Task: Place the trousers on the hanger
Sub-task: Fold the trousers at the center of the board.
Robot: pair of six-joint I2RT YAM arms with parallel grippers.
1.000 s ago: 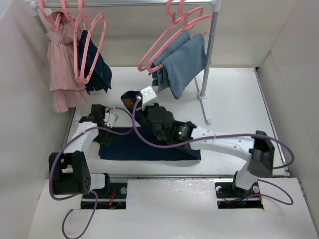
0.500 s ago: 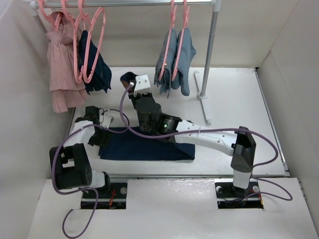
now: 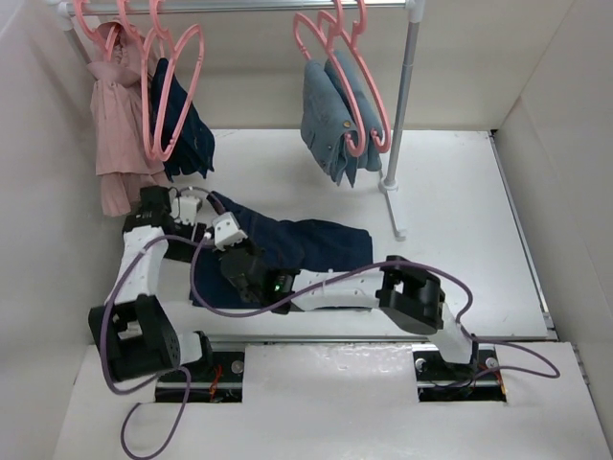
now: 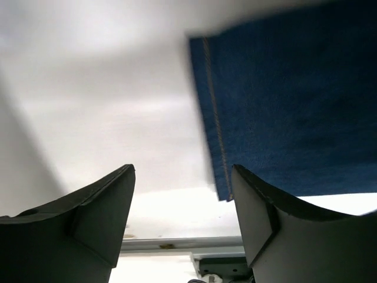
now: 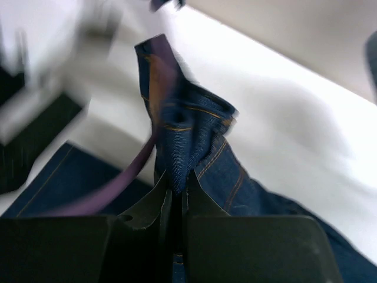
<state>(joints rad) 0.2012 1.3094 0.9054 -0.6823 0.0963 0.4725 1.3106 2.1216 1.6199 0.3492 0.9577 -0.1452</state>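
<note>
1. the white table carries a clothes rack at its far side.
2. the trousers, dark navy denim, lie spread across the near left part of the table. one end is bunched and raised toward the left.
3. the light blue jeans hang from pink hangers near the rack's right post.
4. a pink garment and a smaller dark navy garment hang at the rack's left end.
5. a pink hanger hangs at that left end, just in front of the dark navy garment and well apart from the trousers.
6. the right gripper reaches across to the left. in its wrist view its fingers are pinched tight on a bunched fold of the trousers.
7. the left gripper sits just beside that fold. its fingers stand apart with nothing between them, and a stitched trouser edge lies beyond.
</note>
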